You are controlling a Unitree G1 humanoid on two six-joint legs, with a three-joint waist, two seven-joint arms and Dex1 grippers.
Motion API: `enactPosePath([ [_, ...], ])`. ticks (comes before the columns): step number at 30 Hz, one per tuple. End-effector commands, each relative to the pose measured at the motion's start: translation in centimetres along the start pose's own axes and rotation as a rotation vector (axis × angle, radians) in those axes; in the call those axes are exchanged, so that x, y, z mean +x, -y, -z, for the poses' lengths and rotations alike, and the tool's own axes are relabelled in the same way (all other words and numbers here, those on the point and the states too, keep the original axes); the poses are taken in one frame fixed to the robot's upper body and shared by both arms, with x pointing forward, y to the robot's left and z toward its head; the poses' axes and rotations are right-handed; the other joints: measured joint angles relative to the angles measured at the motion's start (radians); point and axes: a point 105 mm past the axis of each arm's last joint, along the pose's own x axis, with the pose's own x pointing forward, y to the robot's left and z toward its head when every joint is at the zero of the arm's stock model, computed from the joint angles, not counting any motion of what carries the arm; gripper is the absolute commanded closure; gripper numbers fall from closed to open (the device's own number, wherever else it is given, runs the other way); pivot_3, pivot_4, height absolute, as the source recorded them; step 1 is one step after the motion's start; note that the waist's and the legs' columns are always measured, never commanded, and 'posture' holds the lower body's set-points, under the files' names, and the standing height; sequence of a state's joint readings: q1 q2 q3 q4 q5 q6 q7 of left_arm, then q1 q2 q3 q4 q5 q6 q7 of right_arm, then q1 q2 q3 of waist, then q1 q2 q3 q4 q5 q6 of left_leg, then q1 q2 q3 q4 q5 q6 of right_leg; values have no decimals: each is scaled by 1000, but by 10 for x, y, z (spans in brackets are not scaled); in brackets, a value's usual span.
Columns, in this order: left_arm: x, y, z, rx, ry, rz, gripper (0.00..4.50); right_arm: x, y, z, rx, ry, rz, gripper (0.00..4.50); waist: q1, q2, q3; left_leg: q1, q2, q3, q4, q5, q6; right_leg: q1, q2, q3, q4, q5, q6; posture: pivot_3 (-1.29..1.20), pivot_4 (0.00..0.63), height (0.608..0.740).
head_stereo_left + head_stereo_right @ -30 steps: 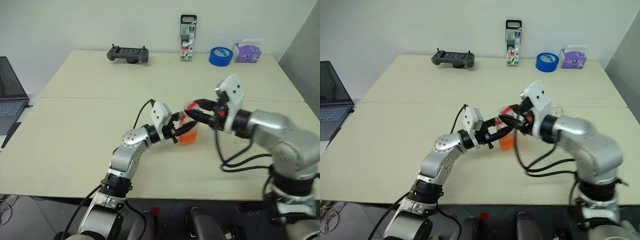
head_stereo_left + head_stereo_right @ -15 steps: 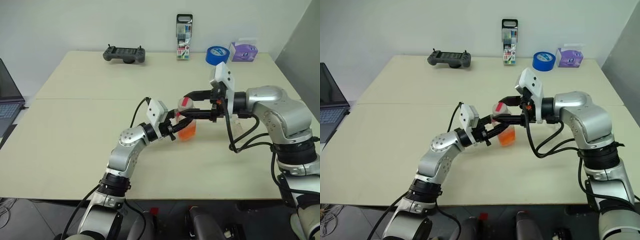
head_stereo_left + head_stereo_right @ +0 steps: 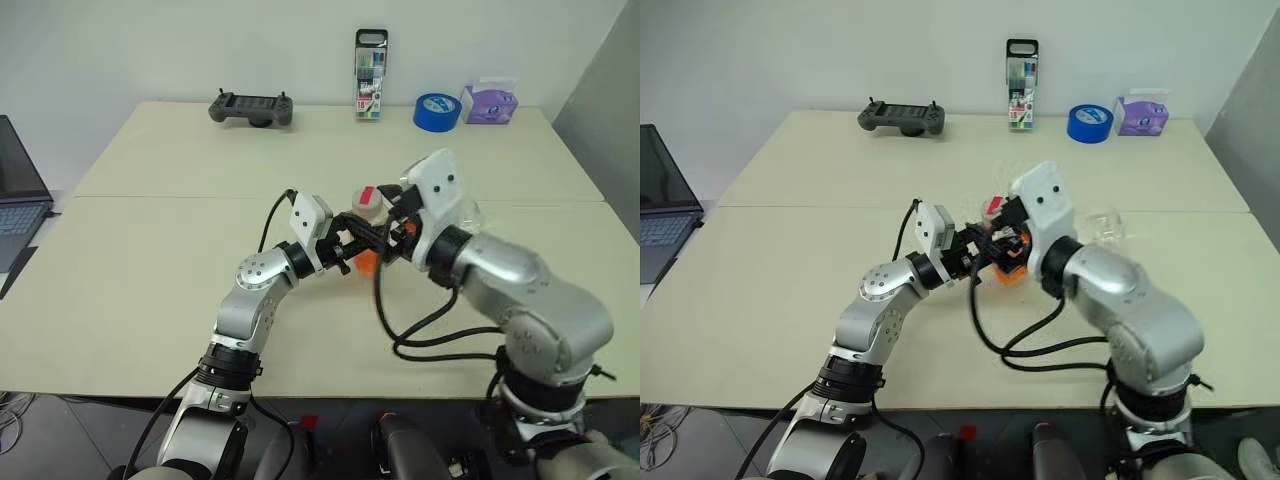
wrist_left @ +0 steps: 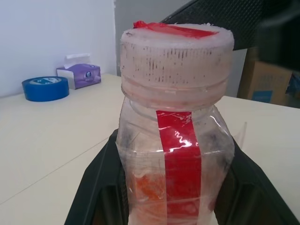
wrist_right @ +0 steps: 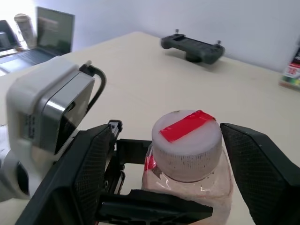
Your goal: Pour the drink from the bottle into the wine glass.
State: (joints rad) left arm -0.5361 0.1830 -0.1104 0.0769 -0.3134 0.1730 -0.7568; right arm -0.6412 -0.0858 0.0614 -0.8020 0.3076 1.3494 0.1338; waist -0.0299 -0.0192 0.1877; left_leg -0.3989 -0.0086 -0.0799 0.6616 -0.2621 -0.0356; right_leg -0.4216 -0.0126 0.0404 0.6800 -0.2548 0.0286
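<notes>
**Mia:** Where is the small clear plastic bottle with the red strip?

**Ben:** It is in the middle of the pale surface, lifted off it. The left claw is clenched around its lower body. The bottle stands almost upright.

**Mia:** And the orange-red drink?

**Ben:** It sits low in the bottle. None of it looks to be in the glass yet.

**Mia:** Can it pour now?

**Ben:** I think not. The round whitish cap with red tape across the top is on the bottle. So the step in hand looks like taking the cap off.

**Mia:** What is the right claw doing?

**Ben:** It is released. One black finger is on each side of the cap, with a gap on one side only.

**Mia:** What must it do next?

**Ben:** I think it must close on the cap and twist it. The left claw has to hold the bottle tight so it does not turn too.

**Mia:** Where is the clear stemmed wine glass?

**Ben:** At 3 o'clock from the bottle, near it, behind the right arm. It is hard to see well.

**Mia:** Anything else?

**Ben:** At the far edge, a dark game controller sits at 11 o'clock, a tall pen pack at 12 and a blue tape roll at 1.
</notes>
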Motion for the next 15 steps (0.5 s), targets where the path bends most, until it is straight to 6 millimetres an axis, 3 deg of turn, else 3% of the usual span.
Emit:
enactPosePath([
  [1,4,0,-17,31,56,16,2736,-5,4,-6,-31,14,140,585,0,0,0,0,0,0,0,0,0,0,0,0,0,0,0,0,150,740],
  [15,7,5,-15,22,50,33,2738,13,4,0,-18,26,242,585,-2,0,0,0,-1,0,0,0,0,0,0,-1,-1,0,0,0,150,740],
])
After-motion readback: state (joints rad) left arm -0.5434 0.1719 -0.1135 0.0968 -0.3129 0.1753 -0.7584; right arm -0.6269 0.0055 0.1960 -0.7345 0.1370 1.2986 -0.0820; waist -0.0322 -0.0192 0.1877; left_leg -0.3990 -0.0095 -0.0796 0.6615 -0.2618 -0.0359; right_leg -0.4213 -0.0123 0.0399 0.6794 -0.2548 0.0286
